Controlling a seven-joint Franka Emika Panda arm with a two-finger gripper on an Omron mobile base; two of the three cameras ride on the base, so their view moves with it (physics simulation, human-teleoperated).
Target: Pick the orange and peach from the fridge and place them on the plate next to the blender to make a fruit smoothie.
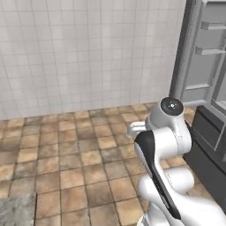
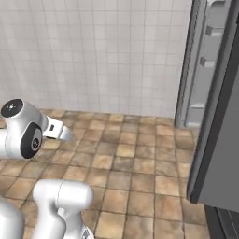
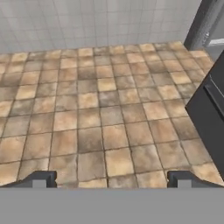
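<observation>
Brown floor tiles point(image 3: 100, 109) spread out below, and a white tiled wall point(image 1: 84, 53) stands behind them. On the right side of the room is the fridge point(image 1: 207, 57). It is tall and grey, and its door stands open. Inside the door you can see grey shelves point(image 1: 212, 26), one above another, and none of the ones that show holds any fruit. The edge of the fridge door point(image 2: 219, 116) is dark, almost black, and it looks big and close in the right base view. The lower part of the fridge is dark too, with a long handle line on it. The white arm point(image 1: 165, 132) is folded up in front of the base, with a round dark cap on its top joint. In the hand view the gripper point(image 3: 112, 179) looks down at the floor. Its two small dark fingertips point(image 3: 39, 179) sit far apart at the bottom, so the hand is wide open and holds nothing. The fridge lies off to the right of the hand, near but not touching it, and bare floor lies between the fingertips.
</observation>
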